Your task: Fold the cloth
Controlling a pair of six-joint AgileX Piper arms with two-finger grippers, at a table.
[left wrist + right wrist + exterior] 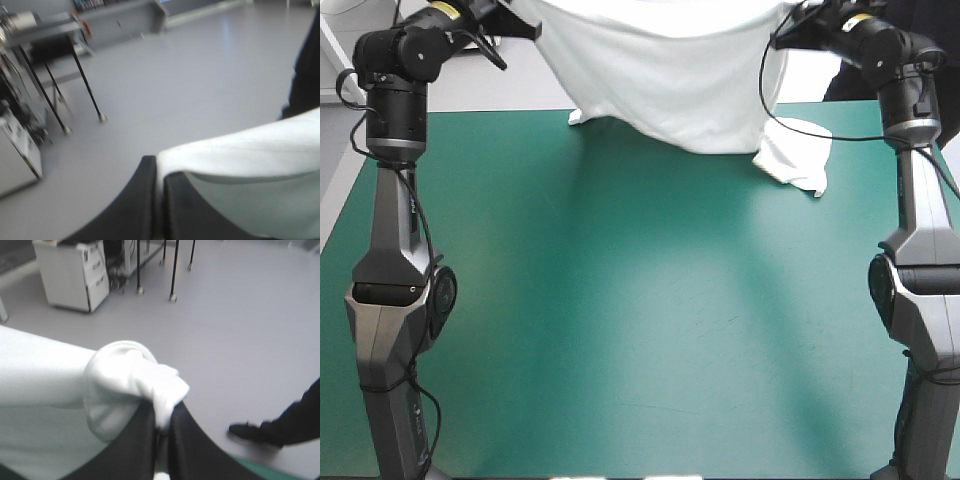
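Note:
The white T-shirt (670,70) hangs stretched between both raised arms over the far edge of the teal-green table (640,320). Its lower hem dips to the table's far side, and one sleeve (795,155) rests on the cover at the far right. My left gripper (160,172) is shut on the T-shirt's edge (250,150), the sheet running away to one side of the fingers. My right gripper (162,425) is shut on a bunched fold of the T-shirt (130,375). In the high view both grippers sit at the top edge, mostly out of sight.
The near and middle parts of the teal-green cover lie in front of the hanging shirt. The two arms stand at the table's left (395,300) and right (920,290) sides.

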